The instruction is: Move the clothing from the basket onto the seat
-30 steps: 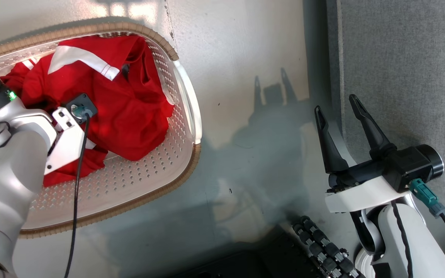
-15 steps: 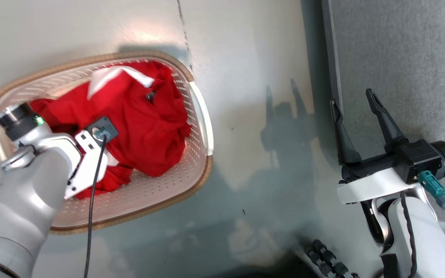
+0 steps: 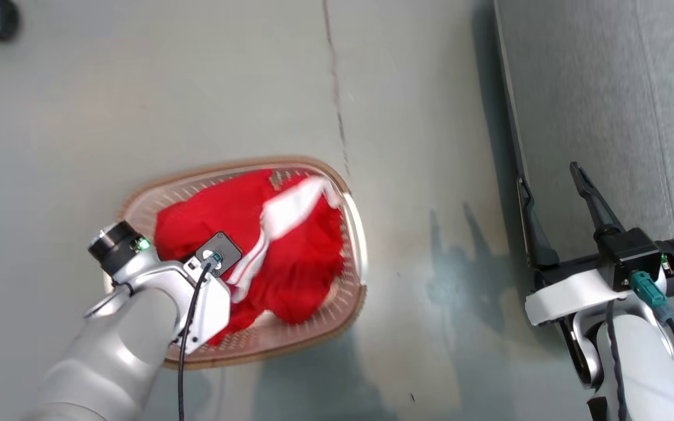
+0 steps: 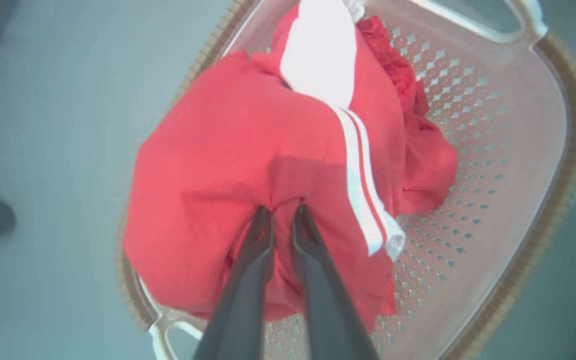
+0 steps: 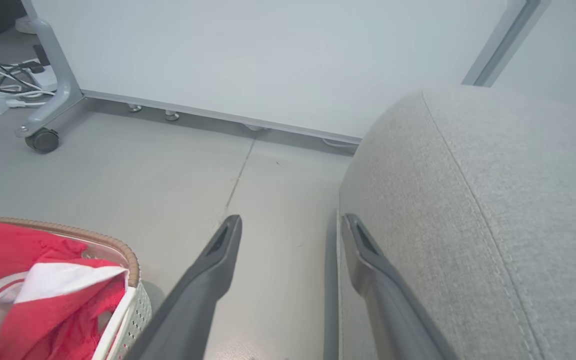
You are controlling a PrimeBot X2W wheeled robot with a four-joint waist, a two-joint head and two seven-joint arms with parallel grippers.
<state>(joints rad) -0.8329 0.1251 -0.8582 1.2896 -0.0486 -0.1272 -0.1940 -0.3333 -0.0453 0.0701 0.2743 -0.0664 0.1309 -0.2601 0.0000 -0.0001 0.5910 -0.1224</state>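
Seat (image 3: 606,88): grey cushion, along the floor's (image 3: 138,88) right side.
Basket (image 3: 361,245): on the floor, well apart from the seat's edge.
Clothing (image 3: 302,280): bunched inside the basket, white striped panel on top.
Left gripper (image 4: 280,212): fingers nearly together, clamped on red fabric.
Right gripper (image 3: 549,178): fingers wide apart, empty, at the seat's edge.

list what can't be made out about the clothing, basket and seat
Left wrist view: how much fabric the left gripper pinches; folds close over its tips.
Same view: how many garments make up the clothing; bunched and blurred.
The basket floor beneath the pile: covered by fabric.
The seat, full extent: cut off by the right edge in head and right wrist views.
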